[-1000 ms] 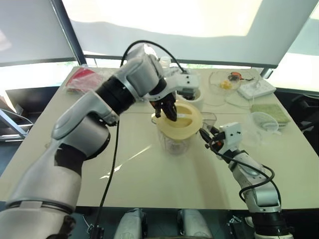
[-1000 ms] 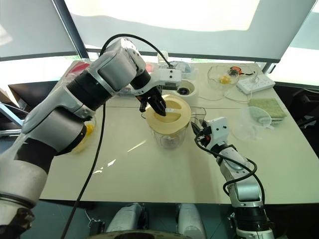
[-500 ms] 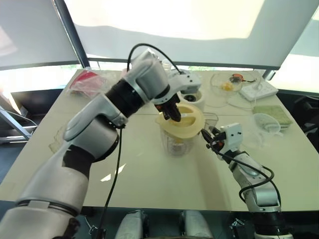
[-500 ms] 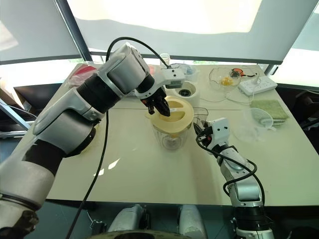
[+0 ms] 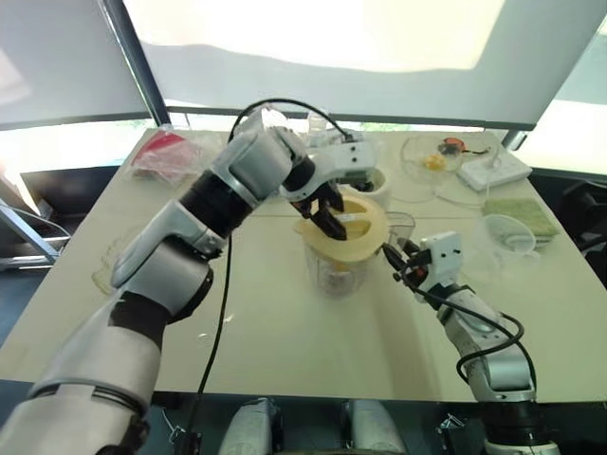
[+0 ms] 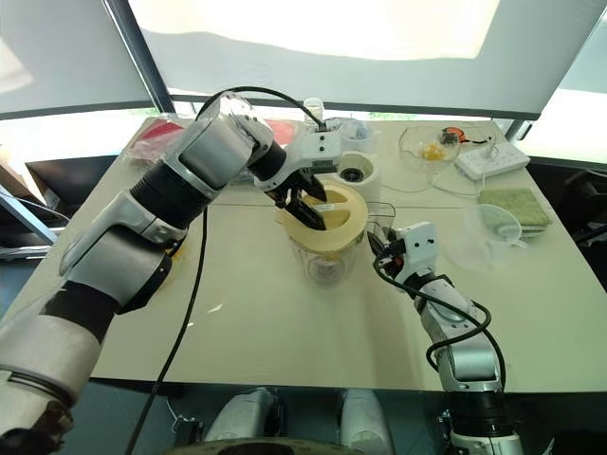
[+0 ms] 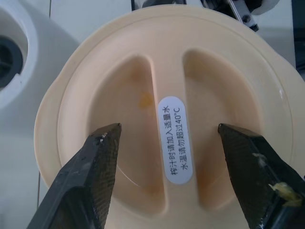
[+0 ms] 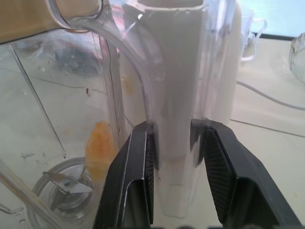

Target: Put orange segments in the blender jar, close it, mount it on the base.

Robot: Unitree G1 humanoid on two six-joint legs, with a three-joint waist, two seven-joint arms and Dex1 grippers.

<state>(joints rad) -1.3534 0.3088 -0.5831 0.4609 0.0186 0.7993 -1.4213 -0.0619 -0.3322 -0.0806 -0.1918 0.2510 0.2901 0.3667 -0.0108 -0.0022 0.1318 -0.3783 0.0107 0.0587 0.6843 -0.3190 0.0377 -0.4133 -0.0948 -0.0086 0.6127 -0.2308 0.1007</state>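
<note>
Blender jar stands mid-desk, just in front of the white base, with the cream lid sitting on top. Left end effector hovers over the lid, fingers spread wide, gripping nothing. Right end effector is clamped on the jar's handle. Orange segments lie inside near the blade.

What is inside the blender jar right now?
Through the clear wall of the blender jar, one orange segment rests by the blade hub. The cream lid covers the top, so any further pieces stay hidden.
</note>
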